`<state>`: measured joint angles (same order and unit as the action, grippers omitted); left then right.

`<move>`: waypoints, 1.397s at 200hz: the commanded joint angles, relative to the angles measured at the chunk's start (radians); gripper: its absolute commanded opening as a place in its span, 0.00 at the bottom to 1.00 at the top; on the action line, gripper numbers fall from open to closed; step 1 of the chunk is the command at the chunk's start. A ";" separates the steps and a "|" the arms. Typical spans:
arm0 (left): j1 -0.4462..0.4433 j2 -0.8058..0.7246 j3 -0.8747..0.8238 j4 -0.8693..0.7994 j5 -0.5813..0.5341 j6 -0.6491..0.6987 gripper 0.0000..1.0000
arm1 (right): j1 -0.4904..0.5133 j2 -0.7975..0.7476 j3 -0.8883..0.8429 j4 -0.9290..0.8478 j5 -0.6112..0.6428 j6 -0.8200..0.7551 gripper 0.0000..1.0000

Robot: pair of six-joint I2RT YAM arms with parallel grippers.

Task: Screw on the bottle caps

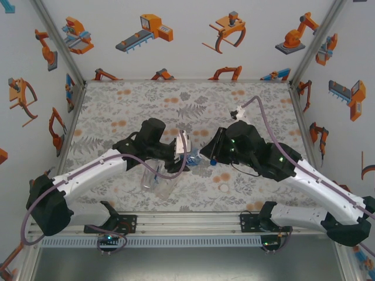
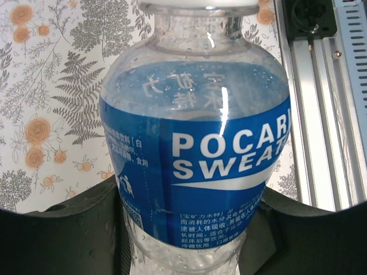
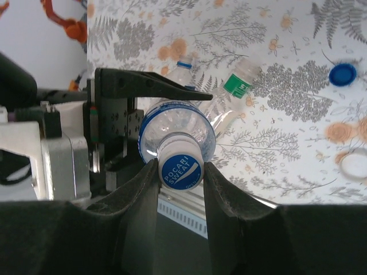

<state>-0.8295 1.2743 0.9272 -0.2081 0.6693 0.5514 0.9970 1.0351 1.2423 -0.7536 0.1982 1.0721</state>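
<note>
Cap-tightening looks to be in hand: the left jaws clamp the blue-label bottle (image 2: pixel 195 143), the right jaws pinch its cap (image 3: pixel 181 171), so next comes letting go to re-grip it.

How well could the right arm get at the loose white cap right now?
Probably not yet: the right tool is shut on the Pocari Sweat cap. The white cap lies uncovered nearby, so after letting go, likely yes.
</note>
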 commanded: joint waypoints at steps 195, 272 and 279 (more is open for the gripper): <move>-0.008 -0.082 0.088 -0.165 0.231 0.122 0.00 | 0.009 -0.111 0.073 0.057 -0.594 -1.583 0.50; -0.008 -0.091 0.096 -0.201 0.234 0.137 0.00 | 0.009 -0.093 0.008 0.104 -0.614 -1.567 0.42; -0.008 -0.088 0.096 -0.201 0.235 0.136 0.00 | 0.009 -0.093 0.002 0.116 -0.620 -1.562 0.41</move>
<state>-0.8318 1.2125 0.9871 -0.3836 0.8646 0.6590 0.9993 0.9489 1.2629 -0.6922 -0.3962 -0.4782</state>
